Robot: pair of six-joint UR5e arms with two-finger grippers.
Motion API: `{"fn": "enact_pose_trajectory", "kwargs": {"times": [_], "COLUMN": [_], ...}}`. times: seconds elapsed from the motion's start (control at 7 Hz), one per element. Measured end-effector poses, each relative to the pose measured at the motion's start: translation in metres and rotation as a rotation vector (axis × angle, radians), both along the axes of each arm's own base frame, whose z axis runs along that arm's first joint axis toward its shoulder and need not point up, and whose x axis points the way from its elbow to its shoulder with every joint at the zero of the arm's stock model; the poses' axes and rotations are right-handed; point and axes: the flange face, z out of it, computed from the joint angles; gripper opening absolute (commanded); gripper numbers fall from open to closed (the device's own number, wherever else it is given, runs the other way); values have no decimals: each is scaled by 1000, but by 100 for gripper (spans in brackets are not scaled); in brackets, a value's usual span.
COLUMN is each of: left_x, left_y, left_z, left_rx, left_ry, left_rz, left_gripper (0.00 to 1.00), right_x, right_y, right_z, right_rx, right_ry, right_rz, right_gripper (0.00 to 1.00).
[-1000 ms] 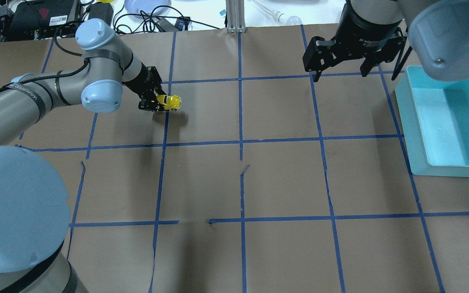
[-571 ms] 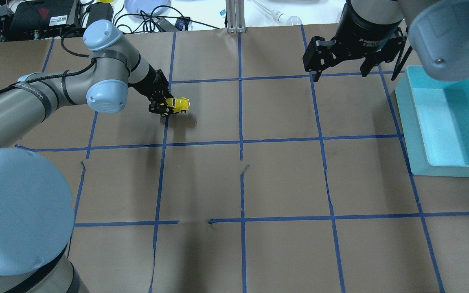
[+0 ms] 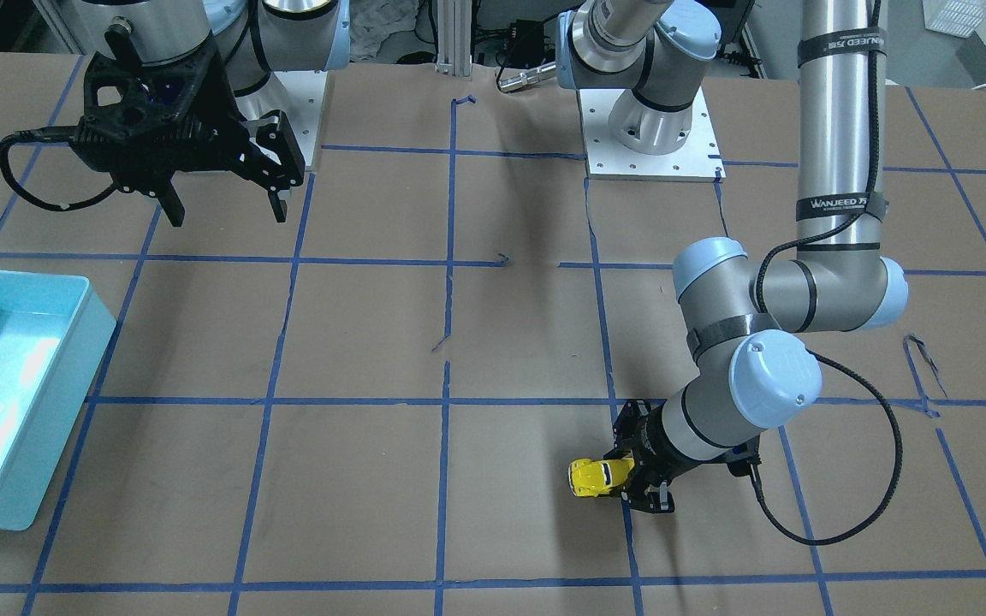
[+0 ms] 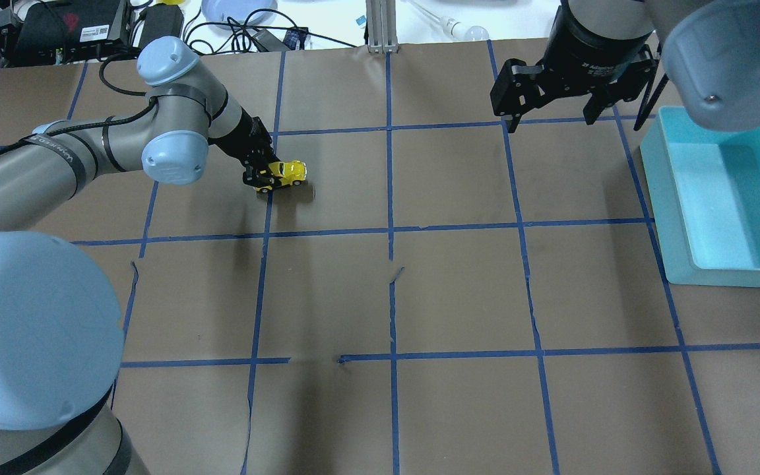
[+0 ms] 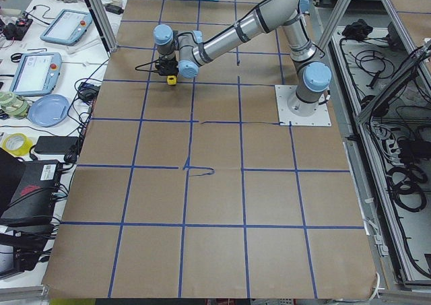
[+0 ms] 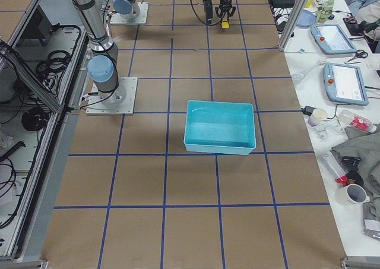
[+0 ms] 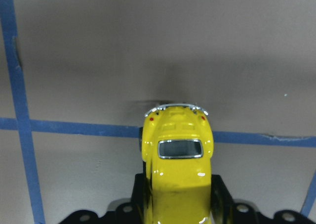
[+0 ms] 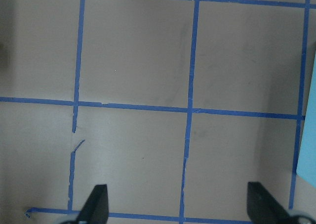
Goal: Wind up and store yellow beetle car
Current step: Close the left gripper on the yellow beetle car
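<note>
Two arms over a brown paper-covered bench ruled into squares by blue tape lines.

Left arm: reaches across the bench's far left part, wrist angled low. The left pincer is pinching the yellow car by its sides, with the car's free end pointing away from the wrist toward the bench's middle. In the left wrist view the car sits between the two black fingers, above a blue tape line. It appears to be at or just above the paper; whether the wheels touch cannot be settled from these views.

Right arm: the right pincer hangs above the bench at the far right with its fingers spread wide and nothing between them.

A turquoise bin stands on the bench just beside the right pincer, well apart from the car.
</note>
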Motion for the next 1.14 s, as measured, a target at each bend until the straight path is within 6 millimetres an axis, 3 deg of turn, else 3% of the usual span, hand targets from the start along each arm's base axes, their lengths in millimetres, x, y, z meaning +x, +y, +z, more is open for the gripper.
{"fn": "enact_pose_trajectory", "kwargs": {"times": [0.43,1.14], "left_x": [11,52], "left_y": [-4,-11], "left_z": [-10,-9], "left_rx": [1,-21], "left_ry": [-2,-3], "left_rz": [-33,-65], "left_gripper": [0,0], "right_x": [0,0], "right_y": [1,1], "right_z": [2,4], "right_rx": [-2,-7], "right_ry": [1,3], "right_rz": [0,2], "right_gripper": [100,100]}}
